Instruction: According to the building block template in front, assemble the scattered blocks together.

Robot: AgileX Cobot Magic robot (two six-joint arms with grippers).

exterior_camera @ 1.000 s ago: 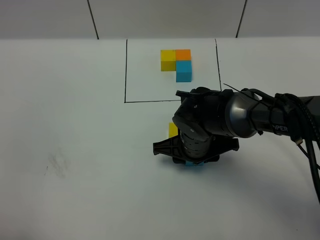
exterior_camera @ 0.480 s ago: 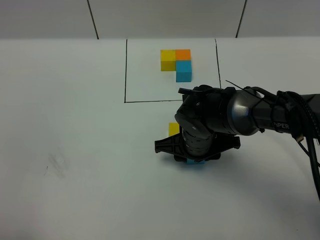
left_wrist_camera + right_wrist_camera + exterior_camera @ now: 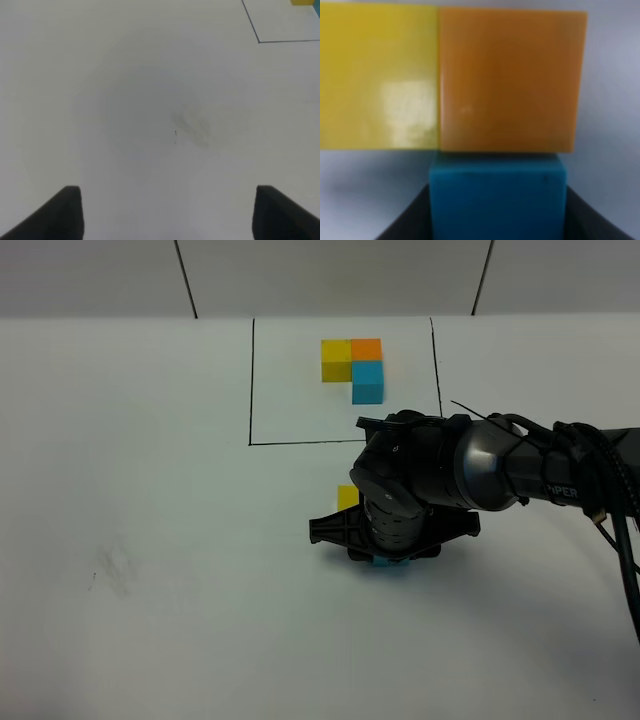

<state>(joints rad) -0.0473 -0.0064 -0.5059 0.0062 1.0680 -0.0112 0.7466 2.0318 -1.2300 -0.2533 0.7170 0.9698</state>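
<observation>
The building block template (image 3: 353,368) is an L of yellow, orange and blue cubes inside a black drawn outline (image 3: 250,390) at the back. My right gripper (image 3: 385,555) points down in front of the outline. The right wrist view shows it (image 3: 497,217) shut on the sky blue cube (image 3: 497,197), which is pressed against the orange cube (image 3: 512,80). The yellow cube (image 3: 380,75) sits flush beside the orange one. From the high view only an edge of the yellow cube (image 3: 346,498) and of the blue cube (image 3: 390,568) show; the orange one is hidden. My left gripper (image 3: 167,215) is open and empty over bare table.
The white table (image 3: 150,540) has a faint grey smudge (image 3: 115,568) at the left, also under the left gripper (image 3: 192,125). A corner of the outline (image 3: 258,40) shows in the left wrist view. The right arm's cables (image 3: 625,550) run along the right edge.
The right gripper has shifted very slightly to the right over the loose cubes and then stayed still. The left gripper shows no change.
</observation>
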